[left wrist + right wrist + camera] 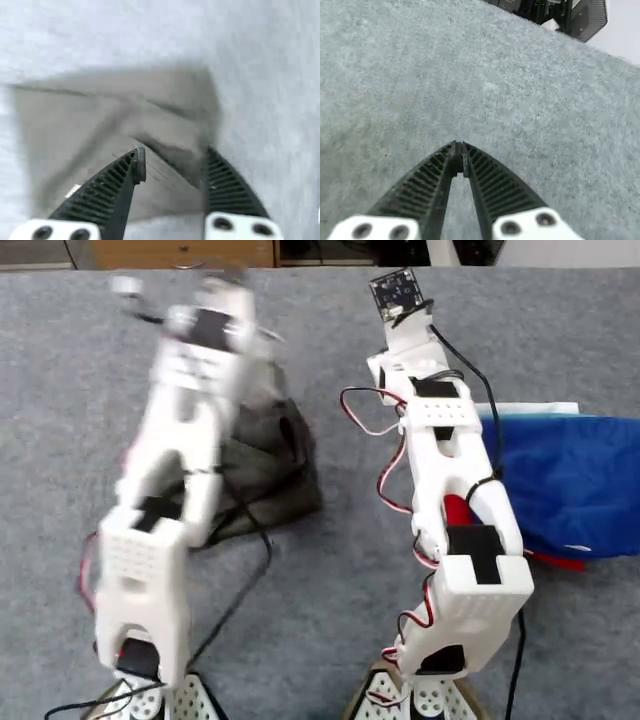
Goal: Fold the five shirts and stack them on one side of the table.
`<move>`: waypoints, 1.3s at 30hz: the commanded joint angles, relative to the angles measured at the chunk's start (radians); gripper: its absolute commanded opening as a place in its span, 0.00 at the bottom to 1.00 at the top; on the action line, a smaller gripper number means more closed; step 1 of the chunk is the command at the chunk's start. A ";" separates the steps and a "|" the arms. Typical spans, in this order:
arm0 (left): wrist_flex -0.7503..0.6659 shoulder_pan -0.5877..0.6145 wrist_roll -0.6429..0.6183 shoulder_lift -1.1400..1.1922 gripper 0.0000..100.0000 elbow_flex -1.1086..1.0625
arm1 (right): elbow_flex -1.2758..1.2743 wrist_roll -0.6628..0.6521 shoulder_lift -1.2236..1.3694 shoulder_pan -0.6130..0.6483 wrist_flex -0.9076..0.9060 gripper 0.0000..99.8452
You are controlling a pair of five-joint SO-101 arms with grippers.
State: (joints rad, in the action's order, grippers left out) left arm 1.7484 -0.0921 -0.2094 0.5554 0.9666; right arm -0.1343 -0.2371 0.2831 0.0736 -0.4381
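Note:
A dark grey shirt (268,468) lies crumpled left of the table's middle, partly under the left arm (180,440). From the left wrist, the same shirt (115,110) looks like a flat grey panel just below my left gripper (172,162), which is open with nothing between its fingers. A blue shirt (570,485) tops a pile at the right edge, with a red one (555,560) and a white one (530,407) peeking out beneath. My right gripper (459,146) is shut and empty over bare grey table, at the far end of the right arm (450,450).
The table is covered in grey carpet (340,570). Cables (365,425) hang along the right arm. Both arm bases stand at the front edge. Dark furniture (555,12) stands beyond the far edge.

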 commanded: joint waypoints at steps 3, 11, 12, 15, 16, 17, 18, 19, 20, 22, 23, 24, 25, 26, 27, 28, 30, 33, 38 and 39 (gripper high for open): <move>0.012 0.361 0.130 -0.193 0.02 -0.028 | 0.260 -0.075 -0.070 0.054 -0.430 0.00; -0.009 0.560 0.310 -0.478 0.02 -0.491 | 0.756 -0.127 -0.071 0.297 -1.082 0.00; -0.040 0.578 0.319 -0.529 0.02 -0.565 | 0.800 -0.126 -0.070 0.335 -1.149 0.00; -0.181 0.634 0.345 -0.694 0.02 -0.813 | 0.843 -0.120 -0.035 0.412 -1.227 0.00; -0.238 0.646 0.351 -0.745 0.02 -0.908 | 0.843 -0.120 -0.013 0.427 -1.229 0.00; -0.298 0.654 0.356 -0.786 0.02 -1.008 | 0.842 -0.118 0.018 0.437 -1.229 0.00; -0.368 0.658 0.353 -0.814 0.02 -1.105 | 0.845 -0.118 0.053 0.447 -1.232 0.00; -0.439 0.661 0.350 -0.837 0.02 -1.194 | 0.846 -0.117 0.085 0.456 -1.235 0.00; -0.509 0.663 0.348 -0.851 0.02 -1.277 | 0.846 -0.109 0.117 0.466 -1.235 0.00; -0.675 0.663 0.338 -0.857 0.02 -1.421 | 0.846 -0.097 0.170 0.486 -1.232 0.00; -0.761 0.661 0.310 -0.851 0.02 -1.488 | 0.846 -0.097 0.193 0.496 -1.232 0.00; -0.852 0.658 0.281 -0.840 0.02 -1.548 | 0.846 -0.097 0.213 0.506 -1.231 0.00; -0.933 0.657 0.255 -0.828 0.02 -1.597 | 0.848 -0.097 0.231 0.512 -1.227 0.00; -1.002 0.657 0.233 -0.816 0.02 -1.637 | 0.848 -0.097 0.248 0.516 -1.212 0.00; -1.056 0.657 0.215 -0.800 0.02 -1.668 | 0.848 -0.097 0.266 0.518 -1.197 0.00; -1.091 0.657 0.207 -0.786 0.02 -1.685 | 0.848 -0.097 0.285 0.518 -1.177 0.00; -1.108 0.661 0.203 -0.768 0.02 -1.685 | 0.848 -0.098 0.331 0.513 -1.134 0.00; -1.111 0.666 0.206 -0.740 0.02 -1.666 | 0.851 -0.100 0.418 0.499 -1.062 0.00; -1.112 0.663 0.206 -0.694 0.02 -1.654 | 1.004 -0.176 0.584 0.443 -0.931 0.00; -1.112 0.663 0.207 -0.691 0.02 -1.654 | 1.055 -0.195 0.619 0.435 -0.919 0.00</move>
State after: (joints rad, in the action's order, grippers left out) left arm 0.6513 0.5662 -0.0008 -0.1350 -0.7073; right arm 0.7802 -0.3813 0.8508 0.5462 -1.4124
